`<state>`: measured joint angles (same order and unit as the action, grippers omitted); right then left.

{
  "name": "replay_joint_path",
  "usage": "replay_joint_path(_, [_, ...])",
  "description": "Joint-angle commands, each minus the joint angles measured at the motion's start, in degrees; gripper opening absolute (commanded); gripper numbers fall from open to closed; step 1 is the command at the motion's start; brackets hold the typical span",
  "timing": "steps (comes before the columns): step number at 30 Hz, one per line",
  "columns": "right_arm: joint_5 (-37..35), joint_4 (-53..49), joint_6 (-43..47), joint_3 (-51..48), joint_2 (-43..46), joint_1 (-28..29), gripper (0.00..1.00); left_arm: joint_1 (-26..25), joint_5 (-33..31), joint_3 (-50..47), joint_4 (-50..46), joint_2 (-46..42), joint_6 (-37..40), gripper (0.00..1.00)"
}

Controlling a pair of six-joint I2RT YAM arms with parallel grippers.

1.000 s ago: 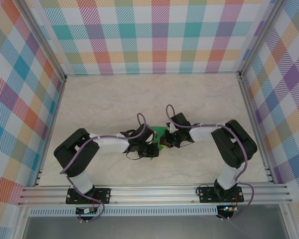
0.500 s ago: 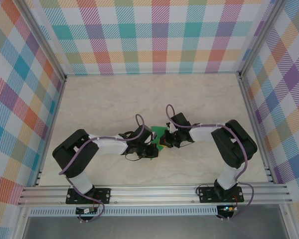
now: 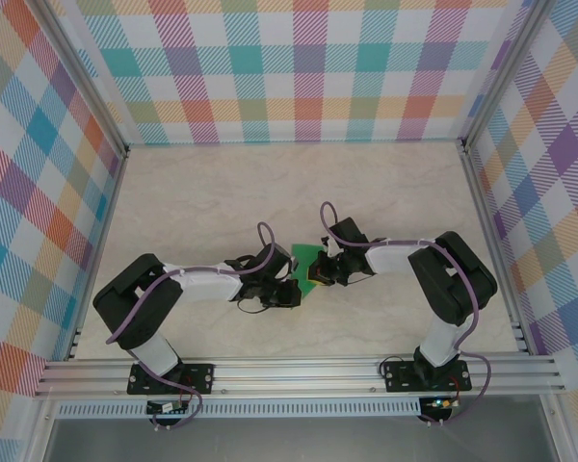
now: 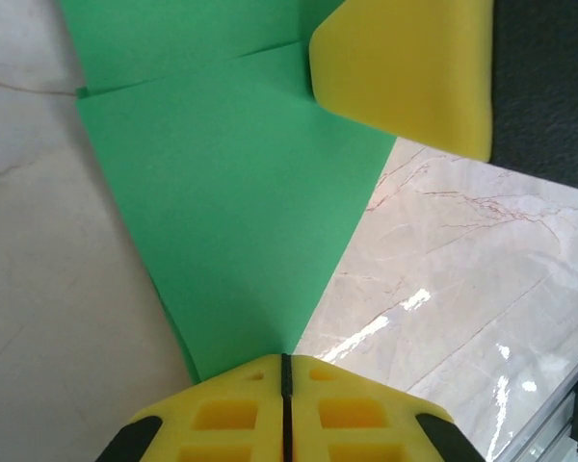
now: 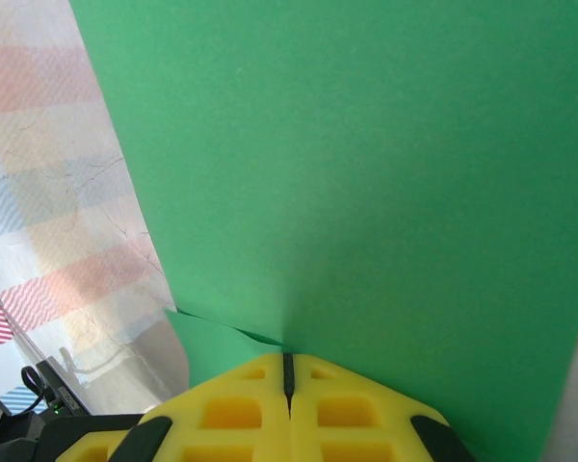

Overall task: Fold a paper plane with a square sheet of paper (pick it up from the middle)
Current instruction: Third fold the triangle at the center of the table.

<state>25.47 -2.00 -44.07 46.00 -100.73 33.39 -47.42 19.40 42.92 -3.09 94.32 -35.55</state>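
The green sheet of paper [image 3: 306, 260] is folded into a narrowing wedge and held just above the table's middle, between both arms. In the left wrist view the paper [image 4: 231, 212] tapers to a point that ends in my left gripper [image 4: 285, 358], which is shut on it. A crease and an overlapping flap run across its far end. One yellow finger [image 4: 405, 67] of the right gripper rests on that far end. My right gripper [image 5: 287, 358] is shut on the paper [image 5: 366, 173] where two layers meet. From above, the left gripper [image 3: 295, 287] and the right gripper [image 3: 318, 274] nearly touch.
The marble tabletop [image 3: 222, 192] stretches bare behind and beside the arms. Plaid walls [image 3: 299, 67] close the back and both sides. An aluminium rail [image 3: 299, 371] runs along the near edge, where the arm bases are bolted.
The left arm's elbow has swung left and lower, and its wrist has turned slightly. Both grippers stay shut on the paper, which has hardly moved.
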Motion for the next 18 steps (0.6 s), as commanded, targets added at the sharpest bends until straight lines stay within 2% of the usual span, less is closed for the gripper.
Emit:
replay_joint_path(1, [-5.34,-6.27,1.37,-0.73,-3.0,0.19,0.01,0.83,-2.44,-1.68,-4.38,-0.13,1.36,0.08])
replay_joint_path(18, [-5.96,-7.57,1.81,-0.25,-3.16,0.19,0.02,1.26,-1.47,-7.96,-5.29,-3.88,0.58,0.07])
